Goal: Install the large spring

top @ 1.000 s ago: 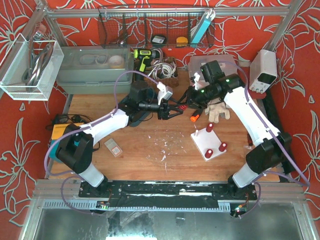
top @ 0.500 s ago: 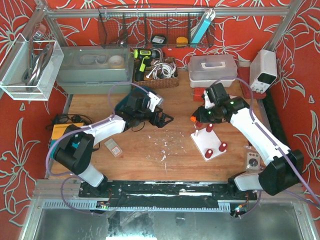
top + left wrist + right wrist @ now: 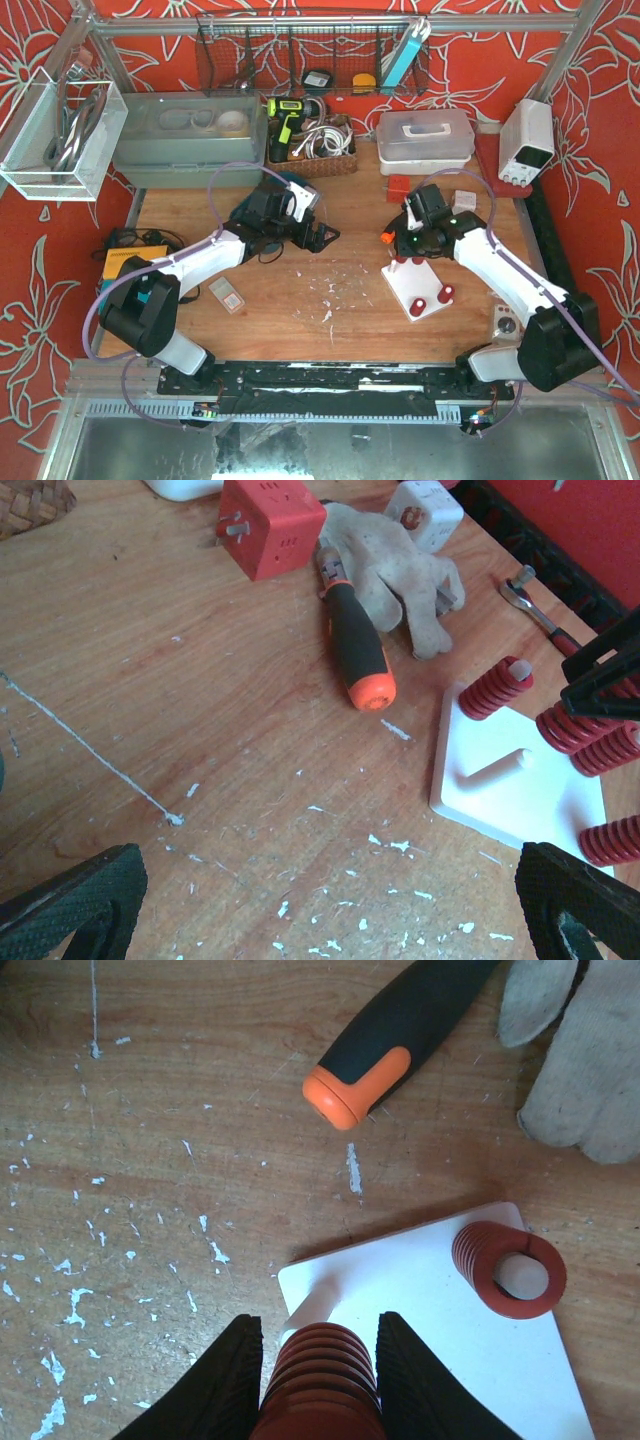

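Observation:
My right gripper is shut on a large red spring and holds it just over the bare white peg at the back-left corner of the white plate. Another red spring sits on a peg further along. In the top view the right gripper is at the plate's back-left corner, with two springs on the front pegs. My left gripper is open and empty over the bare wood, left of the plate; its fingers frame the wood.
A black and orange screwdriver and a pale glove lie just behind the plate. A red cube, a white cube and a ratchet lie further back. White flecks litter the wood.
My right arm has swung from the back down to the plate with the spring. My left arm has drawn back to the left and lowered, open.

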Robot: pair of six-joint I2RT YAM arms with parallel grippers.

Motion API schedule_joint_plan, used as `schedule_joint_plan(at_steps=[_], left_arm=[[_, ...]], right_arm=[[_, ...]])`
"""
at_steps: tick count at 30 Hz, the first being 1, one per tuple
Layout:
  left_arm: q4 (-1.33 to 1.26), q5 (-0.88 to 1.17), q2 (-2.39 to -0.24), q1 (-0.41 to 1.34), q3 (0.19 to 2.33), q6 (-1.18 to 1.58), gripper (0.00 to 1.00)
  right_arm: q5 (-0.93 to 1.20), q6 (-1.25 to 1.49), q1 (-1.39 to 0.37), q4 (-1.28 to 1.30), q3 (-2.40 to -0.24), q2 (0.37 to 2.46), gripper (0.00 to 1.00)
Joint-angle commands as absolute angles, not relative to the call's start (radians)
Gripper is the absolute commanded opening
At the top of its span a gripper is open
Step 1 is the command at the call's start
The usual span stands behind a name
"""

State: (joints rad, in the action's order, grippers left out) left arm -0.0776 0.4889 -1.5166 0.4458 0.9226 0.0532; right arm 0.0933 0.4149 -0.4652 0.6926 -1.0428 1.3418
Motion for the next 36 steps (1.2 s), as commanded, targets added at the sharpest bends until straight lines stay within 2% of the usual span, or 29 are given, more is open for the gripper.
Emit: schedule_joint_plan(at_steps=[1,22,28,36], left_arm=[[-0.043,0.473,-1.494,0.443,0.934,0.048,1.00],[-0.037,0.465,-1.494,0.440,0.932,0.027,1.00],[-0.035,0.465,-1.498,0.438,0.942,0.032,1.00],[-0.029,0.452,-1.491,0.435,0.940,0.040,1.00]], right_arm=[[0.081,0.435,-0.479,0.608,-0.998,1.335,0.00],[0.083,0.423,-0.509,0.589,-0.972,1.396,0.01],[0.056,0.413,-0.514,0.603,-0.974,1.429,0.35],[-0.017,0.397,-0.514,0.699,-1.030,1.408,0.54]])
